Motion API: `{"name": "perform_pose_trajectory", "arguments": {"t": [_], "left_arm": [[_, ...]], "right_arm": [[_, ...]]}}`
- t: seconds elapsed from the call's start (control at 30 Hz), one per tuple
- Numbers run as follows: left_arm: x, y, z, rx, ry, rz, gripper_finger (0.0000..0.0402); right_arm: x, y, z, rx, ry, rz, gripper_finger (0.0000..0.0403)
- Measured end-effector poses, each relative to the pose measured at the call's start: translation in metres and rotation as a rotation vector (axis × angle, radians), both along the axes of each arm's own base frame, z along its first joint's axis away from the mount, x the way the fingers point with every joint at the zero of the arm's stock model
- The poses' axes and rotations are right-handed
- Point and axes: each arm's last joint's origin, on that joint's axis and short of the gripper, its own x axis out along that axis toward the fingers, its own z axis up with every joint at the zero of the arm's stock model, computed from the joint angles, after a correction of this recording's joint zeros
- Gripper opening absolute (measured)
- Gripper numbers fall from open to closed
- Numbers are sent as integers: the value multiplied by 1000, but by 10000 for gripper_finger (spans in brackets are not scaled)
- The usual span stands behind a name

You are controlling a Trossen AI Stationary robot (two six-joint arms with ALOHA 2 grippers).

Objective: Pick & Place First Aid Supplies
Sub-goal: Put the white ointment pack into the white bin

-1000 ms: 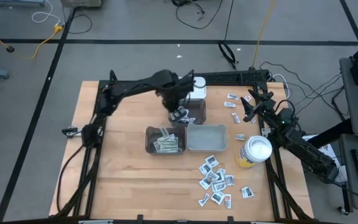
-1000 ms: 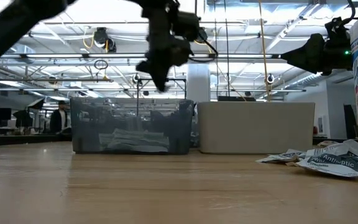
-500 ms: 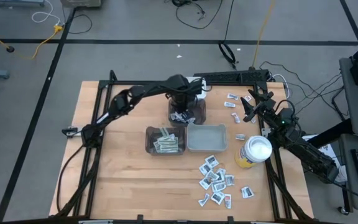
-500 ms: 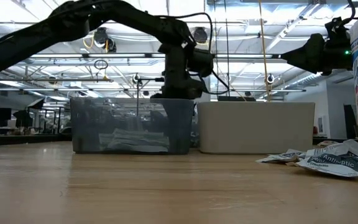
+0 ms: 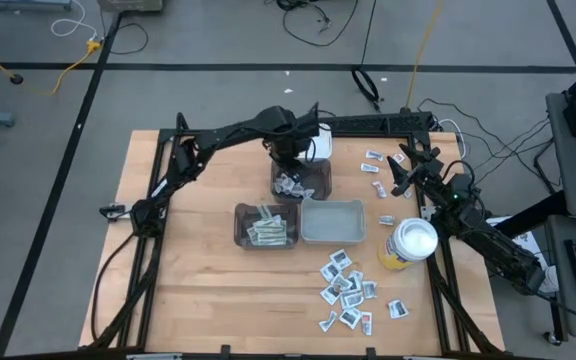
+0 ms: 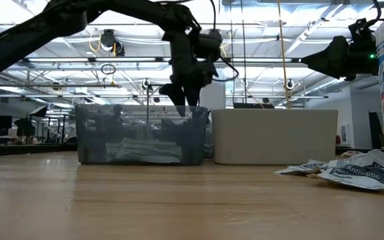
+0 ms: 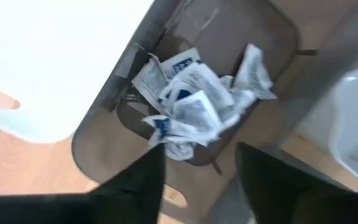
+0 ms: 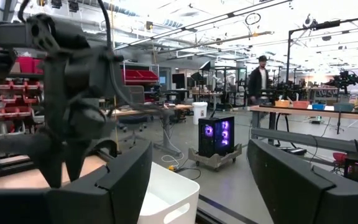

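My left gripper [image 7: 201, 152] hangs open, fingers pointing down, over a dark see-through bin [image 5: 303, 178] at the table's far middle. A heap of white first aid packets [image 7: 194, 109] lies on that bin's floor, clear of the fingers. Nothing is between the fingers. More packets lie loose on the table at the near right [image 5: 348, 290] and at the far right [image 5: 376, 165]. My right gripper [image 8: 197, 155] waits open at the table's right edge [image 5: 403, 170], touching nothing.
Nearer the front stand a second dark bin [image 5: 265, 226] holding strip wrappers and a pale bin [image 5: 333, 221] beside it. A white bin [image 5: 318, 142] stands just beyond the far dark bin. A yellow canister with a white lid [image 5: 408, 245] stands at the right.
My left gripper has come down over the far dark bin, shifting a little toward the table's right edge, and its shut fingers have opened.
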Motion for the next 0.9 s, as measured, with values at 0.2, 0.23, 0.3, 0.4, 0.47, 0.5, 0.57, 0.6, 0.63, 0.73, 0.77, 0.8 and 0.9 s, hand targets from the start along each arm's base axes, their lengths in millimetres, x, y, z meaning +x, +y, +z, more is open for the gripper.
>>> {"name": "perform_pose_trajectory", "arguments": {"t": [0.2, 0.23, 0.3, 0.4, 0.47, 0.5, 0.57, 0.6, 0.63, 0.73, 0.77, 0.8, 0.9], "left_arm": [[-13, -7, 31, -56, -67, -10, 297], [-16, -10, 37, -54, -72, -13, 308], [-24, -15, 51, -52, -74, -17, 325], [-37, -21, 68, -51, -65, -14, 342], [-44, -25, 79, -47, -67, -16, 348], [-46, -27, 81, -45, -70, -17, 350], [-52, -34, 83, -42, -76, -28, 350], [-55, -38, 82, -39, -83, -36, 350], [-61, -44, 80, -38, -89, -47, 350], [-82, -62, 76, -12, -151, -111, 346], [-90, -68, 74, 0, -182, -138, 344], [-98, -74, 72, 14, -212, -159, 343], [-124, -92, 61, 79, -292, -192, 340]], "right_arm": [[0, 0, 0, 0, 0, 0, 263], [0, 0, 0, 0, 0, 0, 263], [0, 0, 0, 0, 0, 0, 263], [0, 0, 0, 0, 0, 0, 263], [0, 0, 0, 0, 0, -1, 263], [0, 0, 0, 0, 0, 0, 263], [0, 0, 0, 0, 0, 0, 263], [0, 0, 0, 0, 0, 0, 263], [0, 0, 0, 0, 0, 0, 263], [0, 0, 0, 0, 0, 0, 263], [0, 0, 0, 0, 0, 0, 263], [0, 0, 0, 0, 0, -1, 263], [0, 0, 0, 0, 0, 0, 263]]}}
